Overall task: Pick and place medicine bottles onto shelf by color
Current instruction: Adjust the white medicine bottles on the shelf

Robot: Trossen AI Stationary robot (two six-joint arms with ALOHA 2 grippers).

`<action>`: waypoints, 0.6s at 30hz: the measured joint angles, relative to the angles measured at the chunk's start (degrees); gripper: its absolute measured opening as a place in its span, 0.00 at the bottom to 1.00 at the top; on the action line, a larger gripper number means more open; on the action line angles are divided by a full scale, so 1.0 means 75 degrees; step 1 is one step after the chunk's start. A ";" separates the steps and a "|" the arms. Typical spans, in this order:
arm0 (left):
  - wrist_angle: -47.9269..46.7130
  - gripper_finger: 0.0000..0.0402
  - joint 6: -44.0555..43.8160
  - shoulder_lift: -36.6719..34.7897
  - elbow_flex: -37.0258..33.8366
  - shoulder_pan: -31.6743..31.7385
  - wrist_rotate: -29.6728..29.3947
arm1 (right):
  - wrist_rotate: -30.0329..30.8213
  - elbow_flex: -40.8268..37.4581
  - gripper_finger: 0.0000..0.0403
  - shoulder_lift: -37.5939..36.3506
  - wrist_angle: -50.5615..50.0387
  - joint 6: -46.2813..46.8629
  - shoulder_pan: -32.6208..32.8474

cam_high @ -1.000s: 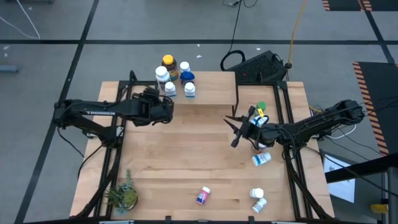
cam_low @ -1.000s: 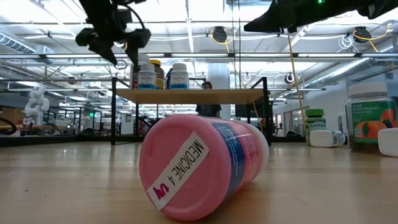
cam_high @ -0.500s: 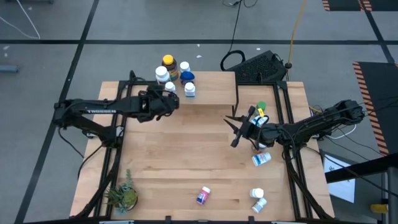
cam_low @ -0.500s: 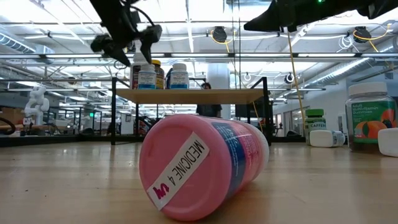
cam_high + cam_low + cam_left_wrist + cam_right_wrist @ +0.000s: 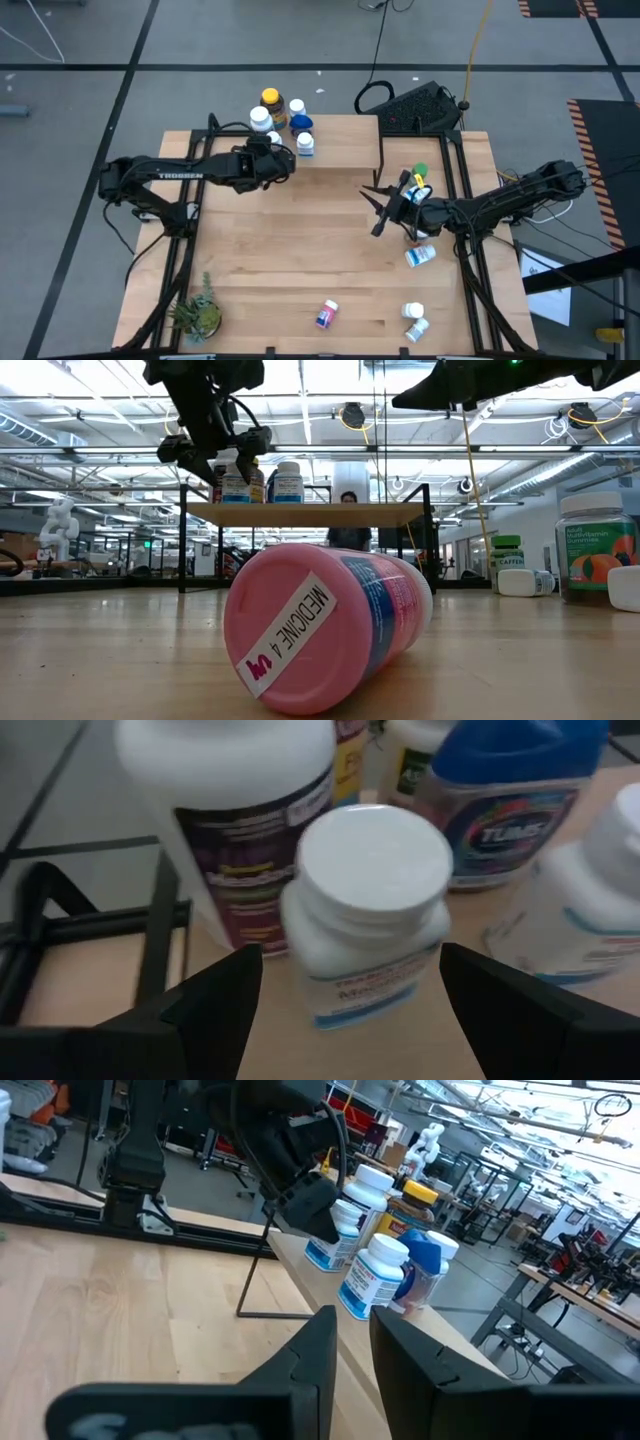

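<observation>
The shelf (image 5: pixel 335 140) stands at the table's far middle and carries several medicine bottles at its left end: an amber yellow-capped one (image 5: pixel 270 99), a blue one (image 5: pixel 301 125) and white ones (image 5: pixel 260 118). My left gripper (image 5: pixel 280 160) is open over that end. In the left wrist view its fingers (image 5: pixel 215 1005) stand on either side of a small white bottle (image 5: pixel 365 910) that stands upright on the shelf board; I see no touch. My right gripper (image 5: pixel 382 210) hovers at the right, shut and empty, with only a narrow slit between its fingers (image 5: pixel 353 1345).
Loose bottles lie on the table: a pink-labelled one (image 5: pixel 326 314) at the near middle, two white ones (image 5: pixel 414 320) at the near right, one (image 5: pixel 420 256) below my right arm, and a green-capped one (image 5: pixel 419 172). A potted plant (image 5: pixel 198 316) stands at the near left.
My left gripper has gone toward the table's right and far edges and down, up to the bottles at the shelf's left end. Its fingers now flank the small white bottle. The bottles have stayed in place.
</observation>
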 joint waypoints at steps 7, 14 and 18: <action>-0.0634 0.77 -0.0324 -0.0013 0.0000 0.0029 -0.0282 | 0.0000 0.0000 0.15 0.0000 -0.0001 -0.0022 0.0000; -0.1003 0.77 -0.0364 -0.0015 0.0000 -0.0047 -0.0271 | 0.0000 0.0000 0.15 0.0000 -0.0001 -0.0022 -0.0001; -0.1010 0.77 -0.0273 -0.0022 0.0000 -0.0186 -0.0268 | 0.0003 0.0000 0.15 0.0000 -0.0001 0.0042 -0.0003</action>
